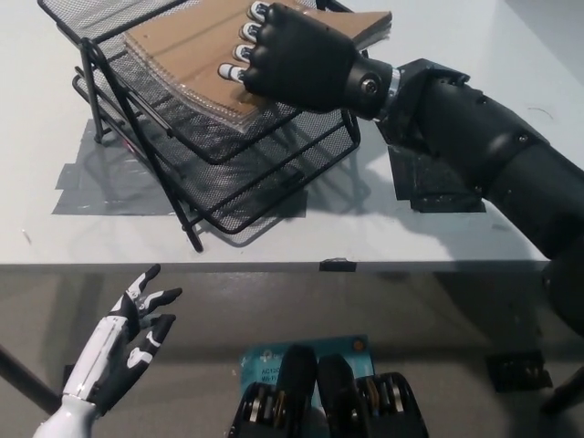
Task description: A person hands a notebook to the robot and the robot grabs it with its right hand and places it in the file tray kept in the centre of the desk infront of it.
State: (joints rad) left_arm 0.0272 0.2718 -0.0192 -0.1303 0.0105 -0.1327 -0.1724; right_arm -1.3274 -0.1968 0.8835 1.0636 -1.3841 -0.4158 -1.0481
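Gripping the notebook (pixel 196 55) with the black right hand (pixel 297 62), fingers (pixel 239 53) curled shut over its near-right edge, tips on the brown cover. Lying beneath and ahead-left of those fingers, mostly inside the middle shelf of the black mesh file tray (pixel 265 182), far end just short of the top shelf, right corner poking out past the tray rim behind the hand. Long axis running from beside the knuckles away up-left, tilted with the slanted shelf. Clear plastic edge along the notebook's lower-left side, resting against mesh. Judged: placement nearly done, release not yet made; next move is pushing the notebook further in, up-left, fingers still shut, over the tray rim just below the palm. Risk judged: notebook sliding or dragging out with the fingertips, or the hand snagging the wire frame.

Right hand clearly the nearer one, touching the notebook. White left hand (pixel 123 342) resting well apart at lower left below the desk edge, fingers spread, holding nothing.

Grey tape patches (pixel 100 187) on the desk under the tray's left side, darker patch (pixel 433 187) under the right forearm. Teal label (pixel 265 360) below the desk edge, print too small to read. No brand readable on notebook or tray.
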